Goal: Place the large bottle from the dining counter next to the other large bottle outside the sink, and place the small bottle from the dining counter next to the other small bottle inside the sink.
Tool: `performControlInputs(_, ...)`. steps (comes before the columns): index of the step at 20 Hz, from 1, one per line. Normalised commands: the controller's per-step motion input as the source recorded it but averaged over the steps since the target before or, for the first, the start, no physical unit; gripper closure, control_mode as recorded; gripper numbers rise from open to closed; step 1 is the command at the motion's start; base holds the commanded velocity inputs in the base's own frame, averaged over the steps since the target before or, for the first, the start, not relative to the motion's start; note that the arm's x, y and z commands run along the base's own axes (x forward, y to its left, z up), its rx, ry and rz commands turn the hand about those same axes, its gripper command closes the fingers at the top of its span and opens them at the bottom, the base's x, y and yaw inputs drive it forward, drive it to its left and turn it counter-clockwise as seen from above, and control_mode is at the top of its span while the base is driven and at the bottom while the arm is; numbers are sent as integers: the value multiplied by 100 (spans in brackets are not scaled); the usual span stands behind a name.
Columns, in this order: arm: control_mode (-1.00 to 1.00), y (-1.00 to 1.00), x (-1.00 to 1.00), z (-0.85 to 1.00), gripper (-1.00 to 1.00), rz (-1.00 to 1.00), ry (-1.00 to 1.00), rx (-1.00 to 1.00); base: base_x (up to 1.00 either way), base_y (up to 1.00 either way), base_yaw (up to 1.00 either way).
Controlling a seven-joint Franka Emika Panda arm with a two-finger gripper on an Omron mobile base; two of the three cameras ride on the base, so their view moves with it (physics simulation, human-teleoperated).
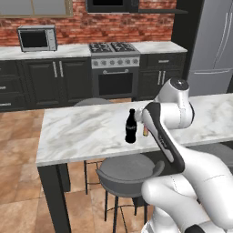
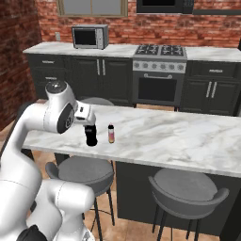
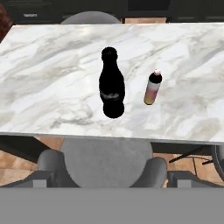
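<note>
Starting nearest us, we see a round grey stool (image 3: 106, 162) tucked under the front edge of the dining counter (image 3: 52, 100). On that counter, not far in from the edge, the large bottle (image 3: 112, 83) stands upright, black with a slim neck and cap. Just beside it, apart and not touching, stands the small bottle (image 3: 152, 87), pale-capped with a yellow-to-pink body. Our hand hangs above and in front of both, and we cannot tell whether the fingers are spread or closed, since the pictures do not show their tips clearly.

We judge the task as barely begun: both bottles are on the dining counter, neither is held, and both placements remain.

Farther back, beyond the marble slab, run dark cabinets (image 1: 54, 77), a stove (image 2: 157, 63) and a microwave (image 2: 89, 36) on the worktop against the brick wall (image 2: 117, 23). No open container with contents is visible.
</note>
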Motion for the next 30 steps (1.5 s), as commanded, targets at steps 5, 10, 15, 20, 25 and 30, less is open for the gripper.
performControlInputs(5, -100, 14, 6, -20, -100, 0, 0, 0, 0, 0, 0)
performControlInputs(10, -100, 5, 21, -14, -100, 0, 0, -4, 0, 0, 0)
performControlInputs(15, -100, 0, 29, -1, -100, 0, 0, -4, 0, 0, 0)
performControlInputs(20, -100, 0, 33, 0, -100, 0, 0, 0, 0, 0, 0)
performControlInputs(25, -100, 0, 36, -2, -100, 0, 1, 0, 0, 0, 0)
performControlInputs(30, -100, 3, 37, -12, -100, 0, 2, 0, 0, 0, 0)
